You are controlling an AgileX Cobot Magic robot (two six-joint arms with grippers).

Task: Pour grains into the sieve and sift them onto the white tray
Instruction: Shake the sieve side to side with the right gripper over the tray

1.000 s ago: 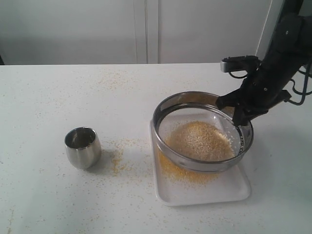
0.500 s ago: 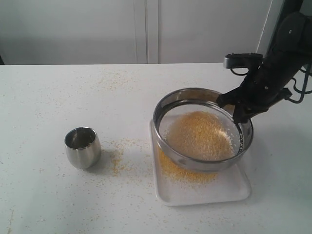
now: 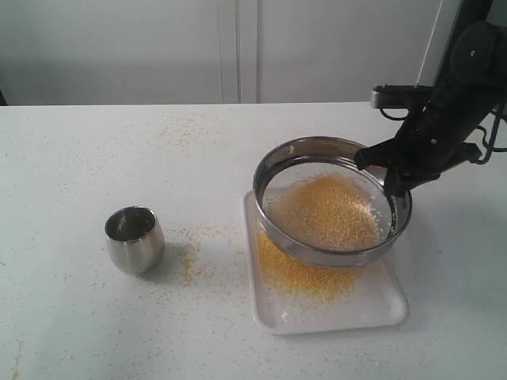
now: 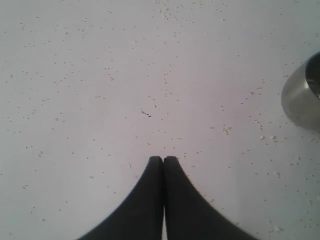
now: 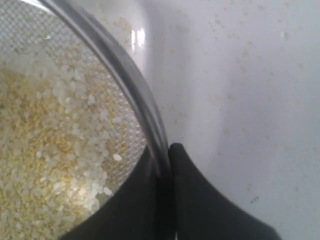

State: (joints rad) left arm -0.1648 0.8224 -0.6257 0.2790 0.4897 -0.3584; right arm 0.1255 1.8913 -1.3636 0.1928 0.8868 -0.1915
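The steel sieve hangs tilted just above the white tray, with my right gripper shut on its right rim. Inside it lie the grains, golden meal mixed with pale kernels. Fine yellow meal has fallen onto the tray under the sieve. In the right wrist view the sieve rim runs between the black fingers, and whitish grains cover the mesh. My left gripper is shut on nothing over bare table, out of the exterior view.
A small rounded steel cup stands upright on the table left of the tray, seen also as the cup's wall in the left wrist view. Spilled meal is scattered between cup and tray, and specks dot the tabletop.
My right gripper has carried the sieve a little to the right and farther back, and the grains have shifted inside it. More yellow meal lies on the tray. The cup has not moved.
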